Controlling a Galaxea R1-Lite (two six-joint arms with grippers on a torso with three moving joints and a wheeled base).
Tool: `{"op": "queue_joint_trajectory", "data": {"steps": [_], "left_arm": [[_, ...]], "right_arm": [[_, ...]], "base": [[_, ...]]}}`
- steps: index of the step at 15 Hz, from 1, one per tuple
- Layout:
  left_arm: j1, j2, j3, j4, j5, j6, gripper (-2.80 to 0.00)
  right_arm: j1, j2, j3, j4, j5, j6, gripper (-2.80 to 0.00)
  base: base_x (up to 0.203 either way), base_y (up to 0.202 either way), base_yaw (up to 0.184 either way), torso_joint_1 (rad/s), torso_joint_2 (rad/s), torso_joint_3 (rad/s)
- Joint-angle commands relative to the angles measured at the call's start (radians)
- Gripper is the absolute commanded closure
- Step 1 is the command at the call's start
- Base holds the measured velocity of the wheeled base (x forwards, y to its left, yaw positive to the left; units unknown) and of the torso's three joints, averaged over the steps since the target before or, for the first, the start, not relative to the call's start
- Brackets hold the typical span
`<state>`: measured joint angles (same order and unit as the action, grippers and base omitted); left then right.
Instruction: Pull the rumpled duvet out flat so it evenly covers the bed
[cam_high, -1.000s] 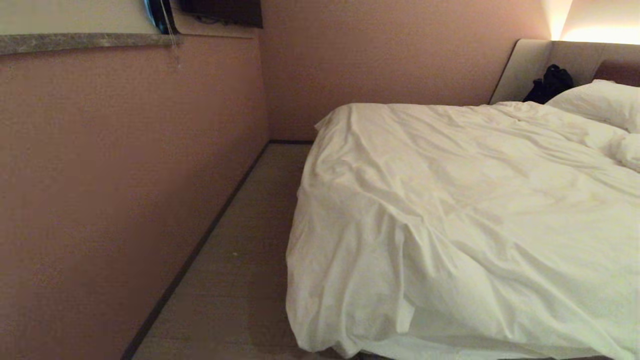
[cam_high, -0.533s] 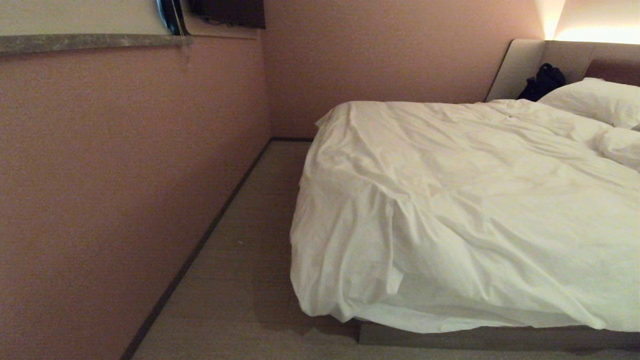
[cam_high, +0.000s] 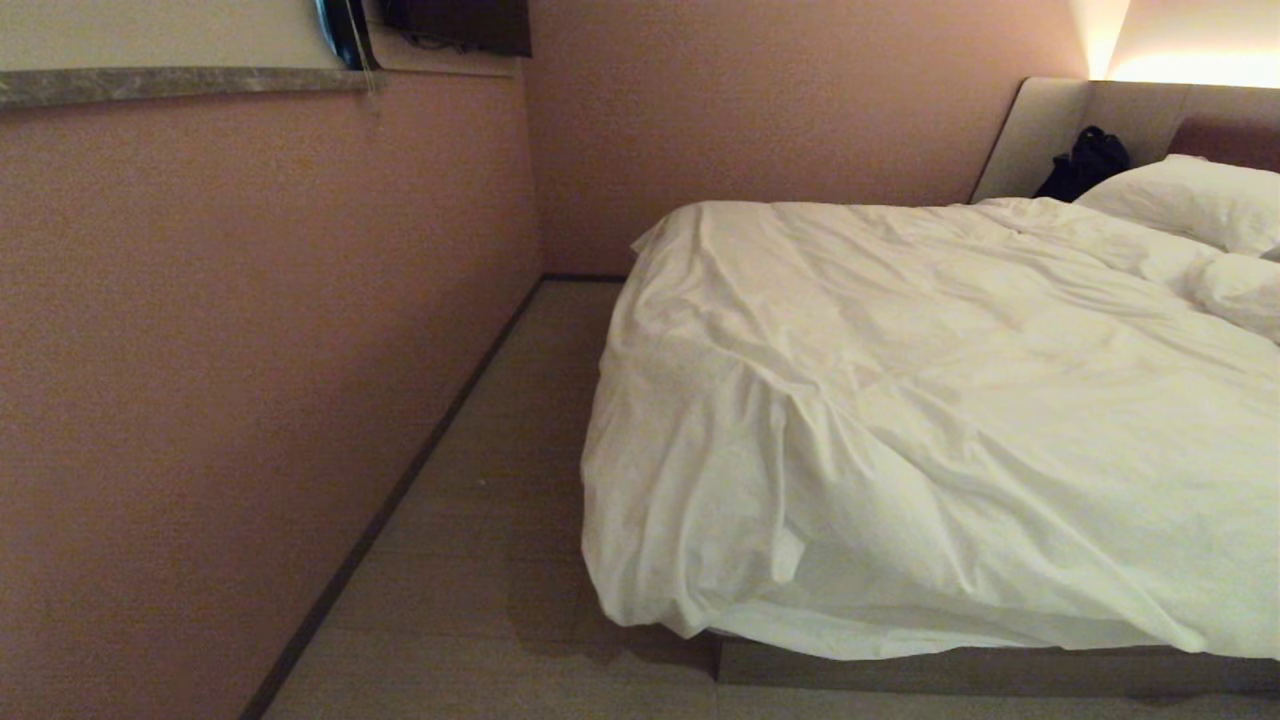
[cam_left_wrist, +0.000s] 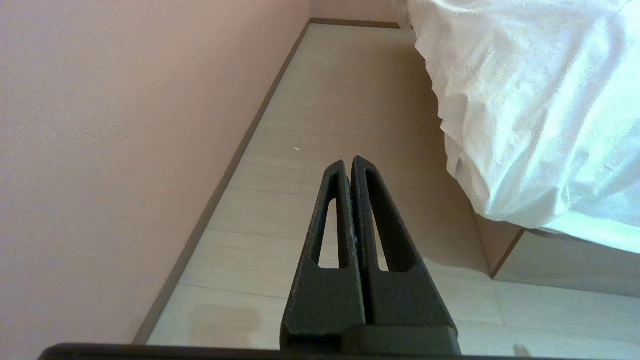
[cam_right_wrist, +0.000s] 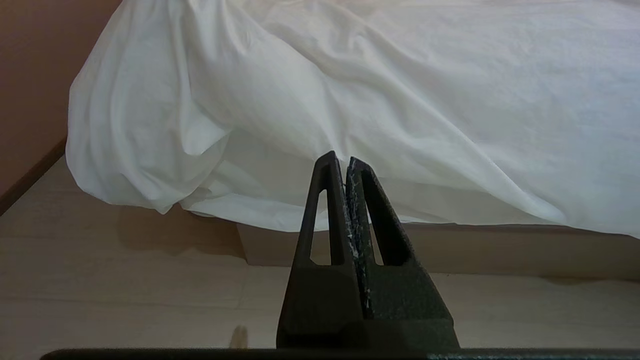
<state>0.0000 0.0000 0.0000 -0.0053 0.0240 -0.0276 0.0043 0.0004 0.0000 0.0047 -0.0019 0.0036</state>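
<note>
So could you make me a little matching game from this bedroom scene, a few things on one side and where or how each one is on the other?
Things:
1. duvet
2. pillow
3. black bag
4. left gripper

Places or states:
A. shut, over the floor between wall and bed
B. against the headboard, beside the pillow
C. rumpled, one corner hanging past the bed's base
D. at the head of the bed

Pairs: 1-C, 2-D, 3-B, 4-A

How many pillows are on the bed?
2 show: one pillow by the headboard, a second pillow just nearer, both cut by the picture's edge. More may be hidden.
</note>
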Motion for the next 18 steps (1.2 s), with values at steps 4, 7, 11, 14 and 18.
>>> {"op": "queue_joint_trajectory", "data": {"steps": [4,7,11,14,18], "left_arm": [[0.0,0.0,-0.003,0.016,-0.007,0.009,0.0],[0.0,0.015,-0.005,0.017,-0.007,0.012,0.0],[0.002,0.009,-0.009,0.015,-0.009,0.012,0.0],[0.0,0.001,0.0,0.0,-0.004,0.005,0.0],[0.0,0.0,0.0,-0.001,-0.001,0.005,0.0]], "right_arm": [[0.0,0.0,0.0,0.0,0.0,-0.001,0.0],[0.0,0.0,0.0,0.0,0.0,-0.001,0.0],[0.0,0.0,0.0,0.0,0.0,-0.001,0.0],[0.0,0.0,0.0,0.0,0.0,-0.001,0.0],[0.0,0.0,0.0,0.0,0.001,-0.003,0.0]], "base": [[0.0,0.0,0.0,0.0,0.0,0.0],[0.0,0.0,0.0,0.0,0.0,0.0],[0.0,0.0,0.0,0.0,0.0,0.0],[0.0,0.0,0.0,0.0,0.0,0.0],[0.0,0.0,0.0,0.0,0.0,0.0]]}}
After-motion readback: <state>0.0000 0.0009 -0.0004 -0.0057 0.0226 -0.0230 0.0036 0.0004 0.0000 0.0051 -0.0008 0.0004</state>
